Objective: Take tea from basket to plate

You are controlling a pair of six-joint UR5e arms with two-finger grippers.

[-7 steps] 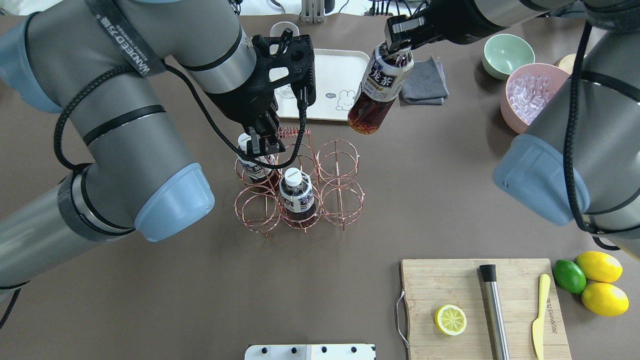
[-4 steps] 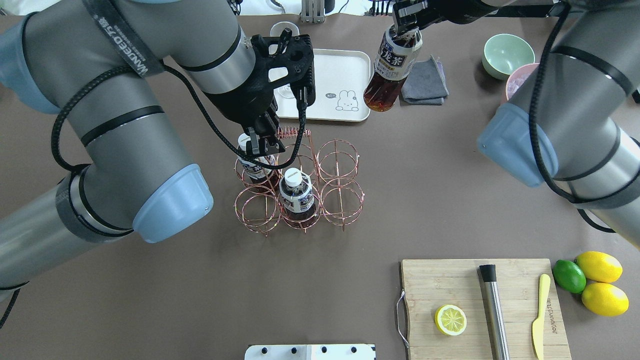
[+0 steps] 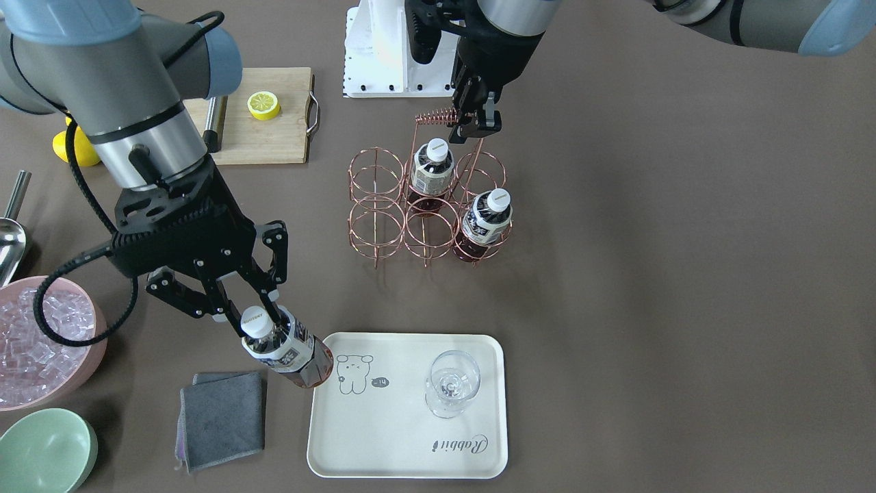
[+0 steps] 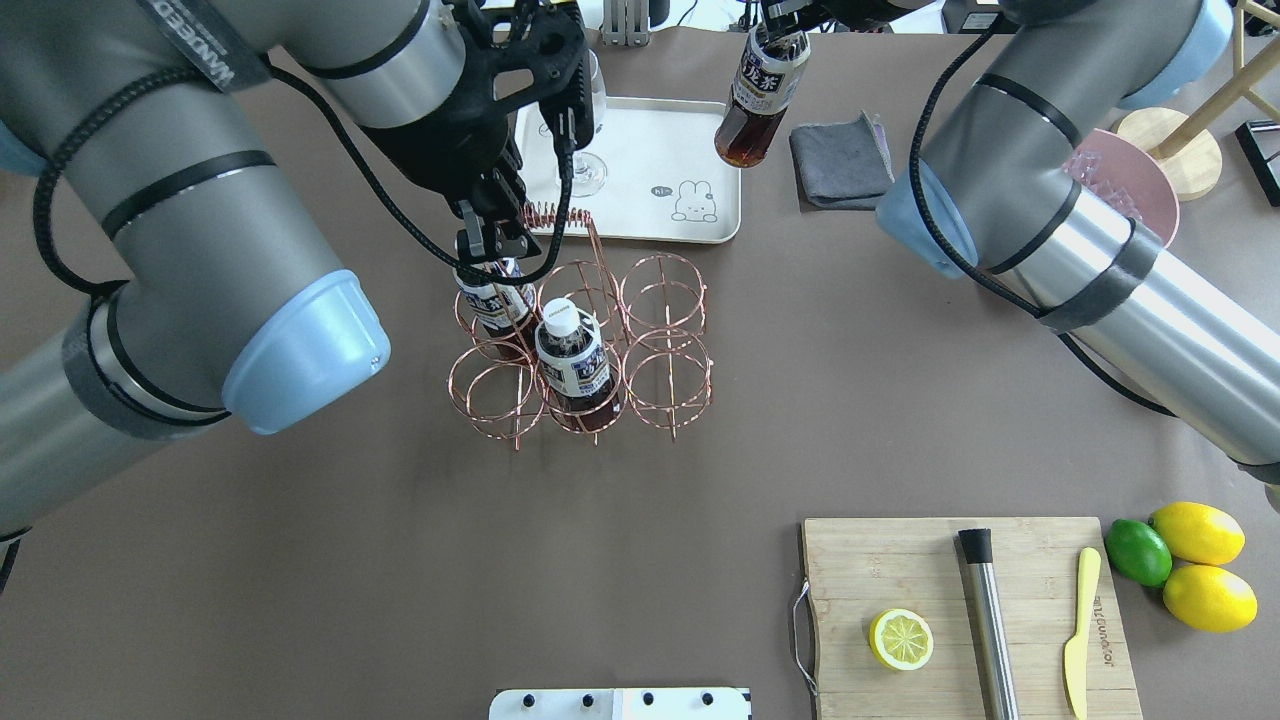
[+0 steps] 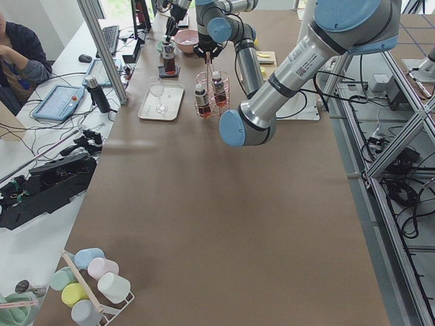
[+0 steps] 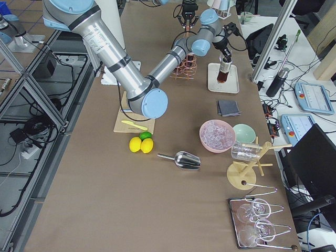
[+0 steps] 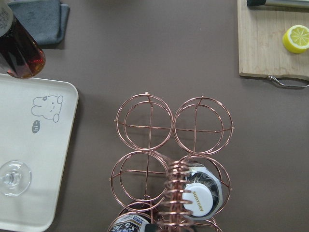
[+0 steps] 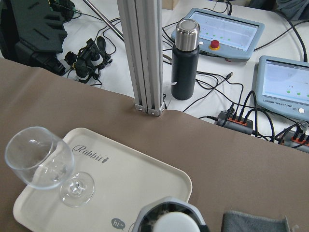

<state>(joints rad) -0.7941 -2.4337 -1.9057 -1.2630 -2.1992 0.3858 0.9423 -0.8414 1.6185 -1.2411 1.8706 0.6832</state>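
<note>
My right gripper (image 3: 259, 320) is shut on the neck of a tea bottle (image 3: 293, 354). It holds the bottle tilted, base at the plate's edge beside the bear drawing; the bottle also shows from overhead (image 4: 758, 100). The cream plate (image 3: 397, 428) carries a wine glass (image 3: 452, 383). The copper wire basket (image 3: 373, 226) hangs just above mid-table with two more tea bottles (image 3: 431, 168) (image 3: 487, 218) in its cells. My left gripper (image 3: 473, 123) is shut at the end of the basket's coiled handle (image 3: 436, 116), which fills the bottom of the left wrist view (image 7: 176, 193).
A grey cloth (image 3: 222, 418), a pink bowl of ice (image 3: 34, 342) and a mint-green bowl (image 3: 44, 452) lie beside the plate on my right. A cutting board (image 4: 900, 570) with a lemon half, muddler and knife, plus lemons and a lime (image 4: 1137, 551), sits near my right.
My right gripper has carried the tea bottle farther out, along the plate's right edge. My left arm and the basket have shifted slightly left and away from me.
</note>
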